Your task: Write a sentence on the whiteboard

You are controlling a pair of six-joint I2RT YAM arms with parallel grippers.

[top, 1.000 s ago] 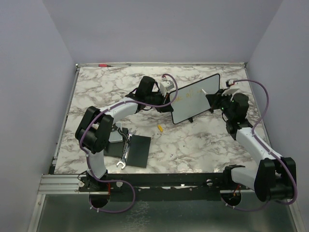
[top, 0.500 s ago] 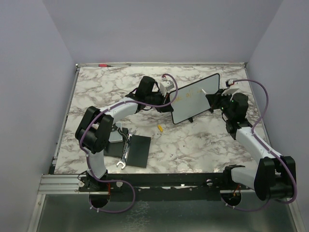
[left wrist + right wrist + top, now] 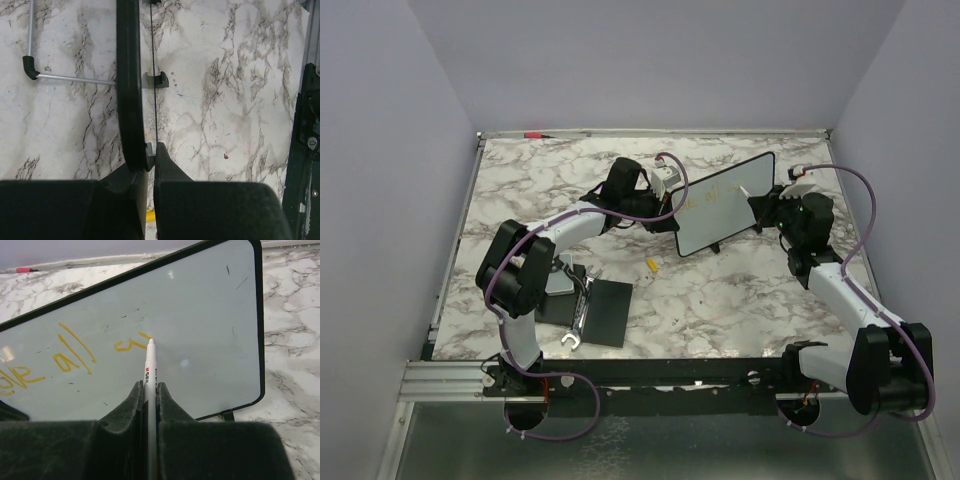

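Observation:
The whiteboard (image 3: pixel 725 205) stands tilted at the table's back middle, its white face (image 3: pixel 200 305) towards my right wrist. The sentence (image 3: pixel 75 356) is yellow-orange lettering on its left part and also shows in the top view (image 3: pixel 705 197). My left gripper (image 3: pixel 672 192) is shut on the board's left edge. In the left wrist view the black frame (image 3: pixel 127 75) runs edge-on into the shut left gripper (image 3: pixel 151 155). My right gripper (image 3: pixel 767 207) is shut on a white marker (image 3: pixel 150 367). The marker's tip touches the board at the last yellow stroke. The right gripper (image 3: pixel 150 390) sits just below it.
A yellow marker cap (image 3: pixel 651 265) lies on the marble table in front of the board. A flat black square pad (image 3: pixel 605 312) and a wrench (image 3: pixel 576 322) lie near the left arm's base. A red-capped pen (image 3: pixel 533 134) lies along the back edge.
The right wrist has shifted very slightly right and down with the marker at the board. The left arm and the board have not moved.

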